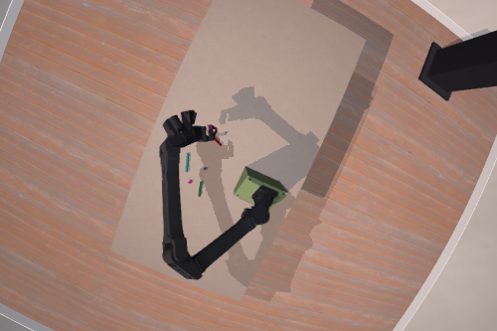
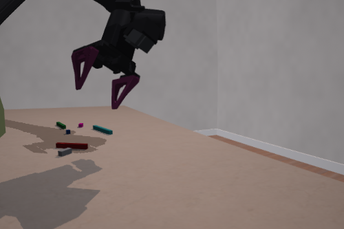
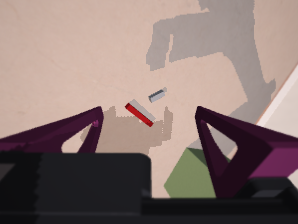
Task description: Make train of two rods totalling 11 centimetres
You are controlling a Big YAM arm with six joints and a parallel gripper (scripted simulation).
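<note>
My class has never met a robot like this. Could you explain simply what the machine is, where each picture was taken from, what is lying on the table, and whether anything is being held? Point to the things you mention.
The machine is one black jointed arm ending in a gripper (image 1: 217, 134) (image 2: 96, 99) (image 3: 149, 111) with two purple fingers. One picture looks down from above, one looks across the table from beside it, and one looks out past the fingers from the wrist.

Six rods lie apart on the table (image 1: 278, 22) (image 2: 206, 183) (image 3: 50, 50): red (image 1: 218, 141) (image 2: 71, 146) (image 3: 139, 115), grey (image 1: 224, 133) (image 2: 65, 152) (image 3: 157, 95), turquoise (image 1: 187, 162) (image 2: 102, 129), green (image 1: 200, 189) (image 2: 60, 125), and the small blue (image 1: 205, 168) (image 2: 68, 131) and magenta (image 1: 190, 181) (image 2: 80, 125). Nothing is held: the fingers are wide open above them.
</note>
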